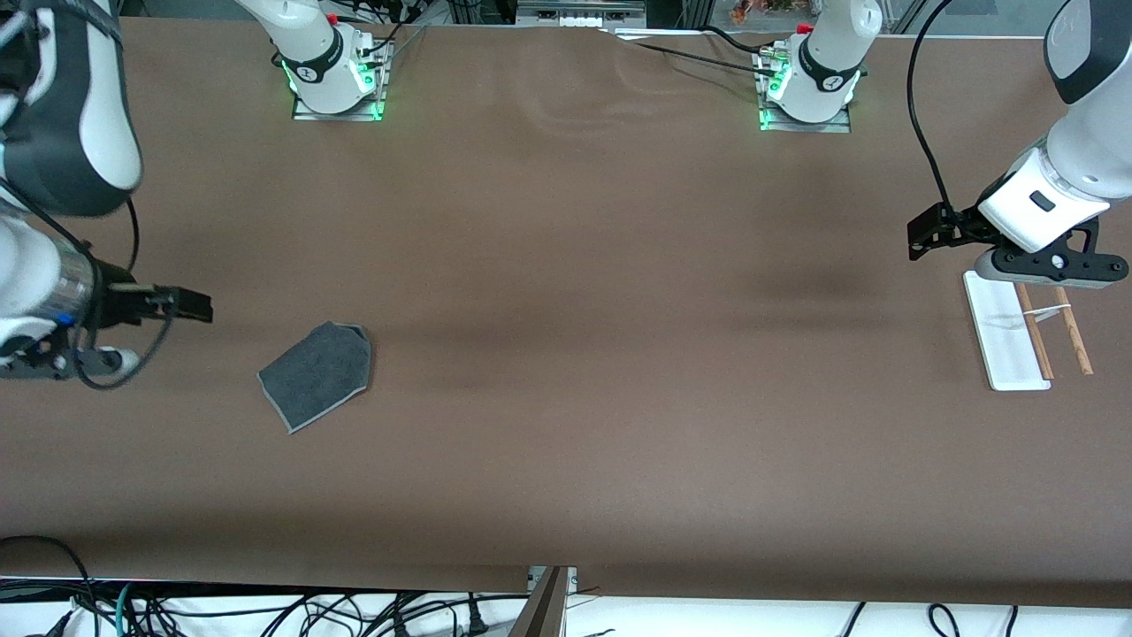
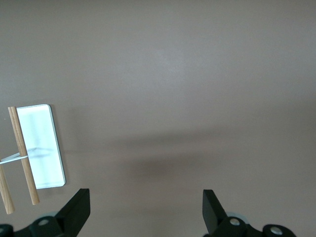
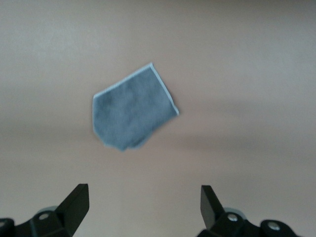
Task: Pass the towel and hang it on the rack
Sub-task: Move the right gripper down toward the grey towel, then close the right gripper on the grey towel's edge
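Observation:
The towel (image 1: 318, 376) lies flat on the brown table toward the right arm's end, dark grey with a light trim. It also shows in the right wrist view as the towel (image 3: 131, 111), apart from the fingers. My right gripper (image 3: 144, 205) hangs open and empty over the table beside the towel, toward the right arm's end. The rack (image 1: 1004, 332) stands toward the left arm's end, a white base with two wooden rods (image 1: 1073, 332). My left gripper (image 2: 145, 210) hovers open and empty over the table by the rack (image 2: 47, 148).
Both arm bases (image 1: 336, 80) (image 1: 809, 88) stand along the table's edge farthest from the front camera. Cables (image 1: 265, 610) hang below the table's near edge. A black cable (image 1: 924, 133) runs to the left arm's wrist.

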Robot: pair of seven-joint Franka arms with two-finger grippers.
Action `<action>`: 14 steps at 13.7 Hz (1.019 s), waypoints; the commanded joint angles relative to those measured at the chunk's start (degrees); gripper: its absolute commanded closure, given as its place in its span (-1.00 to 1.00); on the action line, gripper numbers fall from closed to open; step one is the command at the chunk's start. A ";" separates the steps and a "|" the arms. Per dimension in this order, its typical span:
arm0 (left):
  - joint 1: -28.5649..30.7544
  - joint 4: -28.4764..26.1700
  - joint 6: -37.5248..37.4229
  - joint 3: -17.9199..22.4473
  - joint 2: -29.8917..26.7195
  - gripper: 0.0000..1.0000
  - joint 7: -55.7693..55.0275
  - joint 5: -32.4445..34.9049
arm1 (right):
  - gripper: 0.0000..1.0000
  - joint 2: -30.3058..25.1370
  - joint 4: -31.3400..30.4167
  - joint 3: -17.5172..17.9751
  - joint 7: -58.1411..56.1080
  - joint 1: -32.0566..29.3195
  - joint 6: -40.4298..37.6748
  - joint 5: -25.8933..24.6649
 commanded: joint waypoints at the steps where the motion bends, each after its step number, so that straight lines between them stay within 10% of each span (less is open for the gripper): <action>1: 0.25 0.66 -1.03 -0.73 0.11 -1.00 -0.13 -0.17 | -1.00 4.86 0.30 0.08 -8.07 0.84 5.48 -0.05; 14: 0.25 0.75 -1.74 -0.56 0.11 -1.00 0.22 -0.17 | -1.00 20.60 0.21 -0.10 -35.60 0.32 27.98 0.21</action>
